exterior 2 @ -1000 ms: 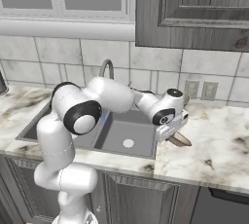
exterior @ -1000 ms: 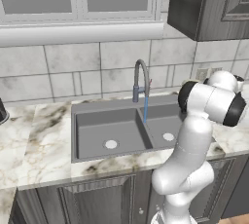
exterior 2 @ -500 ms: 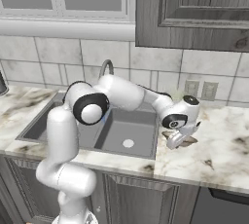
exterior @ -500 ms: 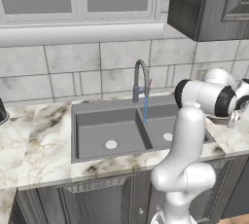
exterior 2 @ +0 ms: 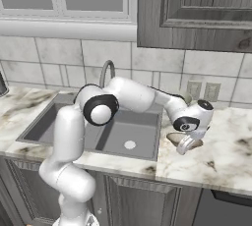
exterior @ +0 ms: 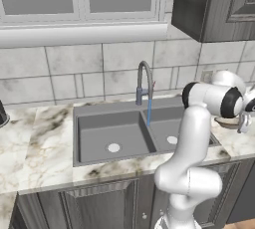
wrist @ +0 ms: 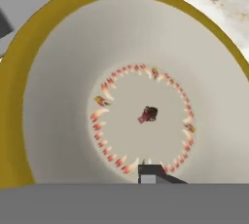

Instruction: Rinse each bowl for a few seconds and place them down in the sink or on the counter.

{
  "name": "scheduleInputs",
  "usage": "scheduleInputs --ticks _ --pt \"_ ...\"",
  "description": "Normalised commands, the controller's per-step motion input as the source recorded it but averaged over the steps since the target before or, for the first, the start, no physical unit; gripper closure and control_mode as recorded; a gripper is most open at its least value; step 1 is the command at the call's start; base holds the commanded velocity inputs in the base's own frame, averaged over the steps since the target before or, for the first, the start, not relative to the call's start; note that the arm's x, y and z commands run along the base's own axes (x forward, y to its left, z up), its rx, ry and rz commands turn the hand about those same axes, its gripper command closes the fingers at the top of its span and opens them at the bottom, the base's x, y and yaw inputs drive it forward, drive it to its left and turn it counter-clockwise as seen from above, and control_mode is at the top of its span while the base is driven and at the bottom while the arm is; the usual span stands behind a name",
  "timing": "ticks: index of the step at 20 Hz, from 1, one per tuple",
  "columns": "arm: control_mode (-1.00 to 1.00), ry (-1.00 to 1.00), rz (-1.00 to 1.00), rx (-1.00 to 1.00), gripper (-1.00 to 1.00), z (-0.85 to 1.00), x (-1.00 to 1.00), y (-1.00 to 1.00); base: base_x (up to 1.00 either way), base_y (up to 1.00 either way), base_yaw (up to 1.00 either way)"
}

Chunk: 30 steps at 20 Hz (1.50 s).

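Releasing the bowl (exterior 2: 183,138) onto the desk (exterior 2: 226,156) at right of frame, you should lift the pincer (exterior 2: 185,146) straight; it still grips.

- The bowl (exterior 2: 183,138) is held just above the counter (exterior 2: 221,156) right of the sink (exterior 2: 113,136); the gripper covers only part of it, leaving much of it showing on both sides.
- In the left base view the bowl (exterior: 228,122) is half behind the arm, near the picture's right edge.
- The gripper (wrist: 151,174) is mostly cut off at the hand view's bottom; one dark tip shows, so its spread cannot be told.
- The bowl's (wrist: 136,96) rim runs off the hand view's edges.
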Motion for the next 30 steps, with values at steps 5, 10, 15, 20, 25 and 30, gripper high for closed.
scheduleInputs --ticks 5,10,15,20,25,30 --pt "-1.0 0.03 0.0 0.03 -1.0 -0.31 -0.05 -0.32 0.0 0.0 0.0" --pt "-1.0 0.05 0.05 0.02 -1.0 -0.42 0.0 -0.13 0.0 0.0 0.0" --pt "-1.0 -0.06 0.11 -0.01 -1.0 0.16 -0.12 0.0 0.0 0.0 0.0" --pt "-1.0 -0.06 0.1 -0.02 -1.0 -0.07 -0.34 0.04 0.0 0.0 0.0" --pt "-1.0 -0.11 0.19 -0.1 -1.0 -0.07 -0.44 0.03 0.0 0.0 0.0" --pt "-1.0 -0.07 0.11 0.0 -1.0 0.57 -0.22 0.0 0.0 0.0 0.0"
